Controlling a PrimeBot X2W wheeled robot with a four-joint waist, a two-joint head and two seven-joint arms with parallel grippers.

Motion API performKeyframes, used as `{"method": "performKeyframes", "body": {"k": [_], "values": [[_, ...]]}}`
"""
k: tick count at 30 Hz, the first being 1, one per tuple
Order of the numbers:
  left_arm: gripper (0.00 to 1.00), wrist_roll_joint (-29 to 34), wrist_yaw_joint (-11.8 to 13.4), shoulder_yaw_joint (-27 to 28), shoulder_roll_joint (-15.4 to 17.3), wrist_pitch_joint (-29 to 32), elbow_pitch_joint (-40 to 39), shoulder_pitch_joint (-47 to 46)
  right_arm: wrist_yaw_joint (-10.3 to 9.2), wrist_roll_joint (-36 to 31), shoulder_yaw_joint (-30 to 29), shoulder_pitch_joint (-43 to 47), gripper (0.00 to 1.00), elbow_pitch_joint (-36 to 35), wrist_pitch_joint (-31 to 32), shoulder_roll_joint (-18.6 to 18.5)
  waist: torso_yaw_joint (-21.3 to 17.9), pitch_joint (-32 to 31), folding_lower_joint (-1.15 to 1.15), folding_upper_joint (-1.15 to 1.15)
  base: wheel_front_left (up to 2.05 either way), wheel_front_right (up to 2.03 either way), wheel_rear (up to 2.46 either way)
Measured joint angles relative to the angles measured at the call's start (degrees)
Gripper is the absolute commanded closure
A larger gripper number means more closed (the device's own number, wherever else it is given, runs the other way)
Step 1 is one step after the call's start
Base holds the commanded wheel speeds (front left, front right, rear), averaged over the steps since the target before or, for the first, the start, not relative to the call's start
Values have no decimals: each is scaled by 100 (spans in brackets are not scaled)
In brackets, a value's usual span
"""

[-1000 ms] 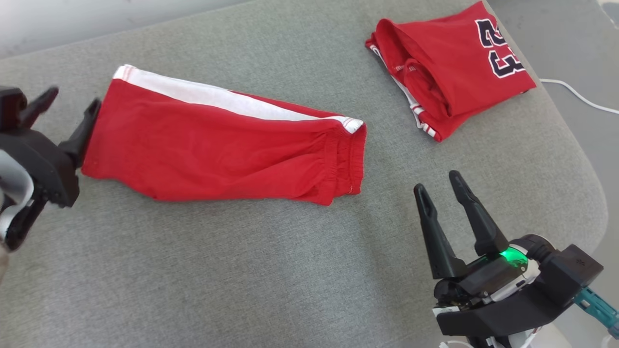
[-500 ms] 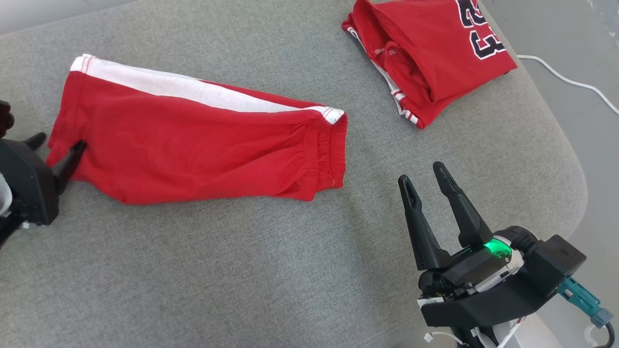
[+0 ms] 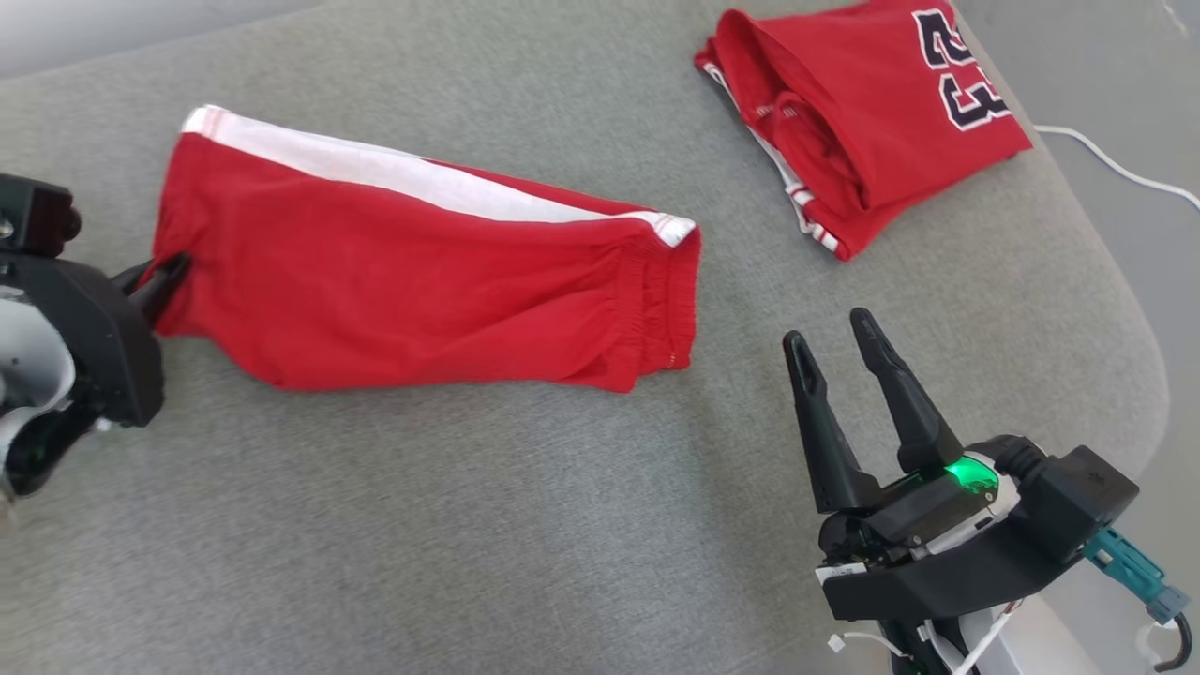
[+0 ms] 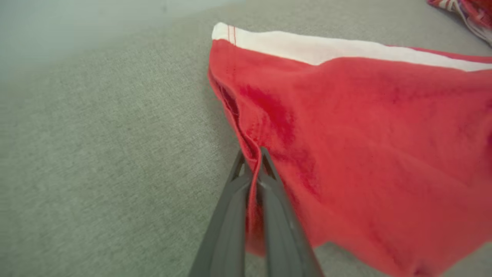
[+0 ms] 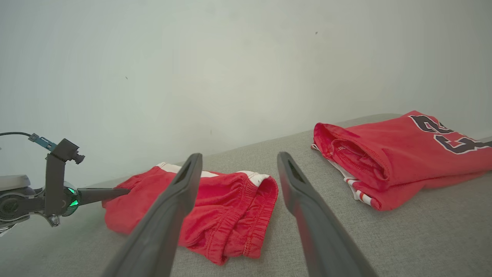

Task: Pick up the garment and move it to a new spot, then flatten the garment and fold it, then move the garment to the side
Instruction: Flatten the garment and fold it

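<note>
One thin hem (image 4: 226, 96) at the shorts' (image 3: 422, 281) nine o'clock is sitting clamped in the left gripper (image 3: 171, 274); lifting is risking slippage; right gripper (image 3: 830, 330) is hovering open, empty.

There are two red garments: one pair of shorts (image 3: 431, 272), with one white stripe along its side, and one folded jersey (image 3: 872, 122). There are two grippers, the left gripper (image 3: 167, 274) and the right gripper (image 3: 829, 329), and each has two dark fingers, so four fingers together. There is one grey cushion (image 3: 469, 525) and one white cable (image 3: 1116, 169).
</note>
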Motion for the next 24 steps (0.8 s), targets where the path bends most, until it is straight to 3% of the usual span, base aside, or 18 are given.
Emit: {"method": "performKeyframes", "body": {"k": [6, 12, 24], "values": [[100, -113, 0, -84, -38, -371, -311, 186, 0, -2, -136, 223, 0, 91, -1, 2, 258, -262, 0, 0, 0, 0, 0], [100, -291, 5, -144, 121, -579, -725, 680, 0, -37, -381, 589, 0, 169, -1, -23, 597, -573, -1, 0, 0, 0, 0], [100, -712, 595, -246, 272, -1260, -1806, 2278, 0, -238, -597, 1053, 0, 45, -1, -4, 1255, -1016, -1, 0, 0, 0, 0]]}}
